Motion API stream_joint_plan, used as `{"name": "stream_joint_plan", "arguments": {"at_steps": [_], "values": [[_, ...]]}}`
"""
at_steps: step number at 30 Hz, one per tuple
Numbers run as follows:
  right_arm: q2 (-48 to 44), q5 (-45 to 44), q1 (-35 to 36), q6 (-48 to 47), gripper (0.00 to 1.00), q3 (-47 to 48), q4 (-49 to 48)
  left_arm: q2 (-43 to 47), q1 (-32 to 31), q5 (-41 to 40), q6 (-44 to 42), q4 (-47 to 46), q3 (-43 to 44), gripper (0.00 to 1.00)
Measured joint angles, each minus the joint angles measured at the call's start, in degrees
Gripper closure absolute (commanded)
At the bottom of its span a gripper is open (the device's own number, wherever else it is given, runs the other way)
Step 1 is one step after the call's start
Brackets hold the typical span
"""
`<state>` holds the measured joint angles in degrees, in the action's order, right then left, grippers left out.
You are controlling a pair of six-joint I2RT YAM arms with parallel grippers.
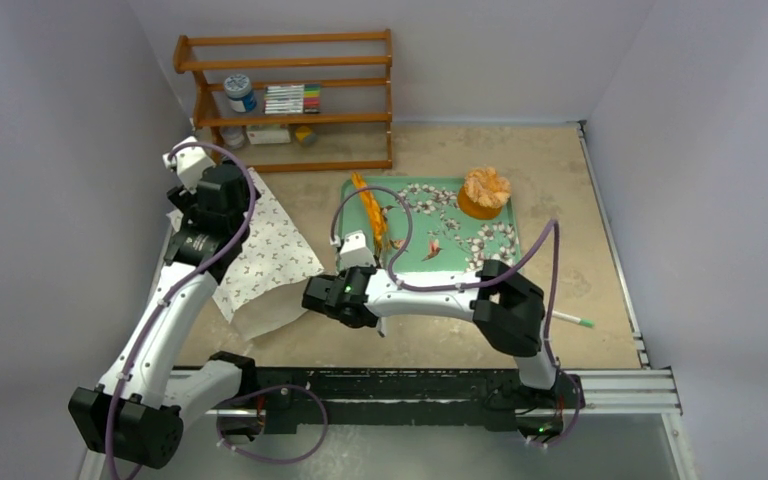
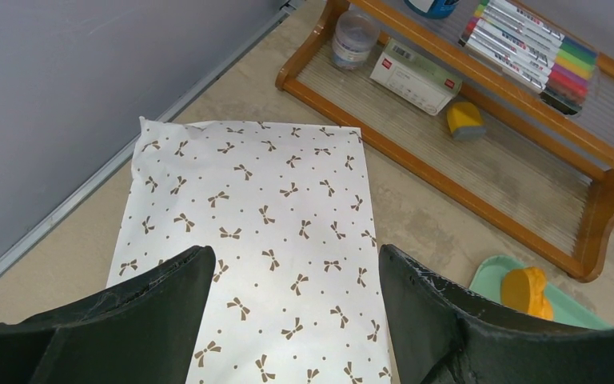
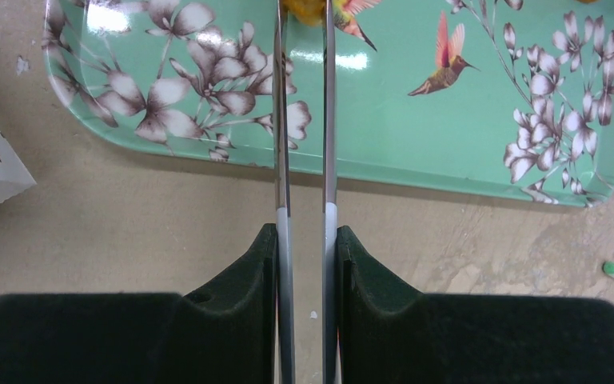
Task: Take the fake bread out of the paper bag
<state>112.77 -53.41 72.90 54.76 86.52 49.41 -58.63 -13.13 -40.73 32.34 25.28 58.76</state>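
Grey walls close in a tan desk (image 1: 560, 200), with a wooden shelf (image 1: 290, 100) at the far left holding a row of markers (image 1: 293, 98) and a jar (image 1: 239, 92). The paper bag (image 2: 248, 176), white with small brown bows, lies flat on the left side of the desk, just near of the shelf. The left pincer (image 2: 296, 264) hangs over it, released, its fingers spread wide and apart from the paper.

To the right of the bag sits a green floral tray (image 3: 400, 136). Two pieces of fake bread rest on it. A thin baguette (image 1: 368, 210) lies along its left side, and a pale ruffled pastry (image 1: 485, 188) sits at its far right corner.

The right pincer (image 3: 304, 232) hovers at the tray's near left corner, clenched on a pair of thin metal tongs (image 3: 281, 120). Their blades reach over the tray on either side of an orange bit of bread; the tips are out of view. A white stick (image 1: 572, 320) with a green tip lies on the desk, near and right of the tray.
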Motion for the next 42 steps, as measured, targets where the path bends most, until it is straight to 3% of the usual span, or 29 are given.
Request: {"name": "stream_joint_plan", "arguments": {"at_steps": [7, 18, 27, 30, 33, 37, 42], "values": [[5.6, -1.4, 1.8, 2.7, 1.0, 5.4, 4.7, 0.2, 0.0, 0.2, 0.0, 0.0, -0.2, 0.24], [6.9, -0.7, 3.7, -0.3, 0.98, 7.3, 2.2, 0.2, 0.0, 0.3, 0.0, 0.0, -0.2, 0.24], [6.8, 1.2, 4.1, -2.5, 0.74, 8.1, -0.6, 0.2, 0.0, 0.3, 0.0, 0.1, -0.2, 0.24], [6.6, 2.1, 4.1, -2.9, 0.71, 8.0, -1.6, 0.2, 0.0, 0.3, 0.0, 0.1, -0.2, 0.24], [6.3, 2.9, 4.1, -3.0, 0.77, 7.7, -2.2, 0.1, 0.0, 0.3, 0.0, 0.1, -0.2, 0.24], [5.3, 4.1, 4.1, -2.8, 0.98, 6.5, -2.9, 0.0, 0.0, 0.3, 0.0, 0.1, -0.2, 0.24], [4.4, 4.5, 4.2, -0.2, 1.0, 6.3, -1.3, 0.0, 0.0, 0.3, 0.0, 0.1, -0.2, 0.24]]}}
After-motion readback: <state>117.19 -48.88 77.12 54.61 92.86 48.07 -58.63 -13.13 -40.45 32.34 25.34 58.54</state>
